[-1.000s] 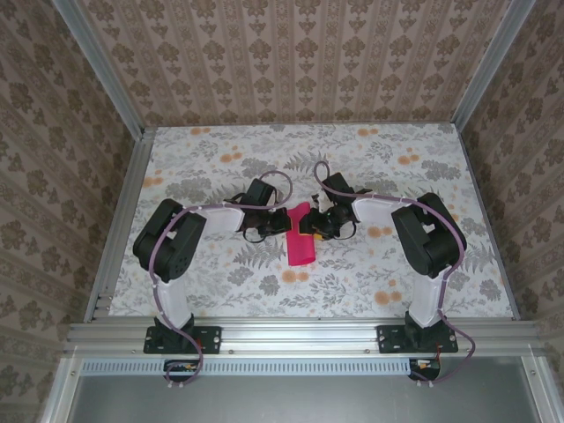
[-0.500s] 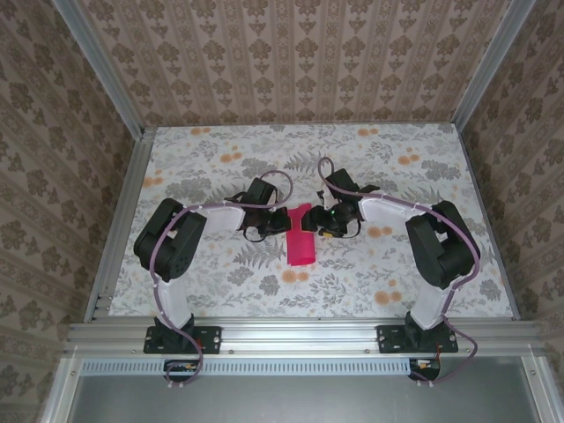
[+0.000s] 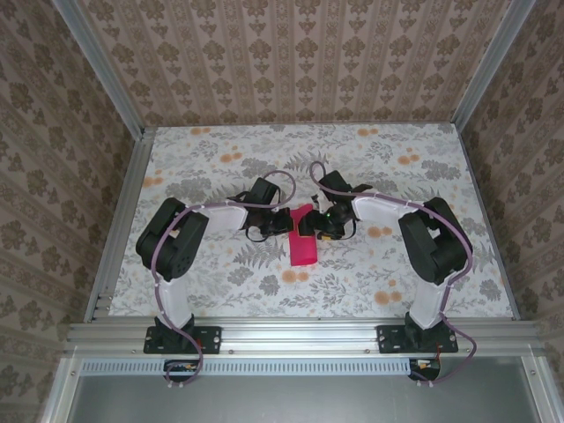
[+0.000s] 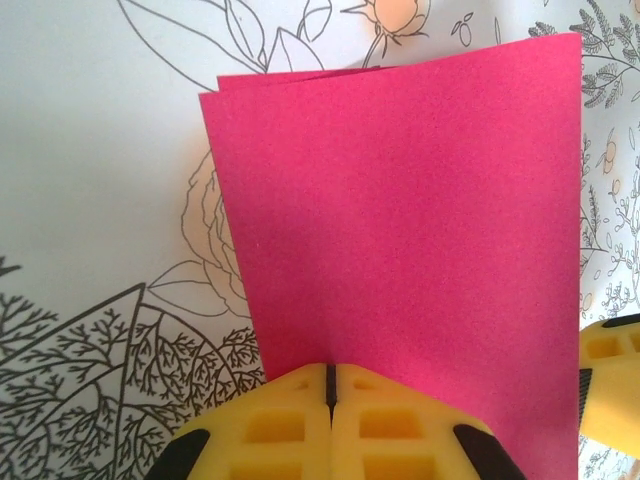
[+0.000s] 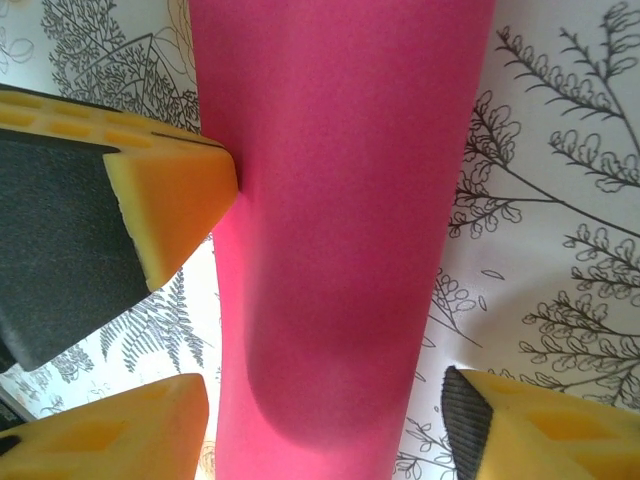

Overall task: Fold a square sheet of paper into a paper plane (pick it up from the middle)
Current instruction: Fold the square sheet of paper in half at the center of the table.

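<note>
1. Right pincer (image 5: 325, 420) has edged left towards the sheet (image 3: 303, 240) and now stands released astride it.
2. Left pincer (image 4: 328, 395) is clenched on the sheet's edge, in the middle of the surface (image 3: 220, 159).
3. Step, as I judge: sheet halved, nose folds not yet made.
4. Next calls for pressing the halved sheet's fold flat.

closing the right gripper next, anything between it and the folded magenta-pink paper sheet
Nothing visible does. The folded magenta-pink paper sheet lies directly between the right gripper's open fingers; the left gripper, shut on the sheet's edge, sits further along, outside that gap.
</note>
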Motion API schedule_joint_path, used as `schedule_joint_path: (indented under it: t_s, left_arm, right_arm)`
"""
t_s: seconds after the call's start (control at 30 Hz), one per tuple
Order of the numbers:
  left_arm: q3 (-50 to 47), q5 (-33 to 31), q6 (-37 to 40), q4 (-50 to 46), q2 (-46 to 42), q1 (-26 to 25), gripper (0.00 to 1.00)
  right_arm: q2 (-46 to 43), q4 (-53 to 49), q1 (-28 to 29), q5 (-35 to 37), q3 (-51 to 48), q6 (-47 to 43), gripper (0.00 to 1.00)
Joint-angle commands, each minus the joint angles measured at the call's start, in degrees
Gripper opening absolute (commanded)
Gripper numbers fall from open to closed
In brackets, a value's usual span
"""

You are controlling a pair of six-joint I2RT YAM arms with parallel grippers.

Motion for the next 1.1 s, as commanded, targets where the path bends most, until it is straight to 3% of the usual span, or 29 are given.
schedule_joint_path:
  t_s: [0.0, 0.2, 0.57, 0.83, 1.07]
  left_arm:
    - [1.37, 0.31, -0.05, -1.33, 0.56, -0.36, 0.06]
    - [1.64, 1.09, -0.13, -0.65, -0.84, -0.36, 0.15]
    - [-0.42, -1.49, -1.55, 1.32, -5.96, 0.76, 0.36]
    - [-2.67, -1.92, -2.16, 2.02, -8.06, 1.75, 0.39]
    - [-3.79, -0.13, -2.89, 4.91, -7.32, 1.66, 0.39]
  right_arm:
    - [1.24, -2.63, 0.25, 0.64, 1.06, -0.91, 0.61]
    - [1.66, -2.37, 0.07, 2.2, 0.09, -0.76, 0.47]
    - [2.01, -1.17, -0.85, 3.73, -1.3, 0.38, 0.41]
    - [1.84, 0.25, -1.5, 2.95, -1.95, 0.97, 0.4]
    - [1.47, 0.84, -2.12, 1.67, -2.56, 0.41, 0.45]
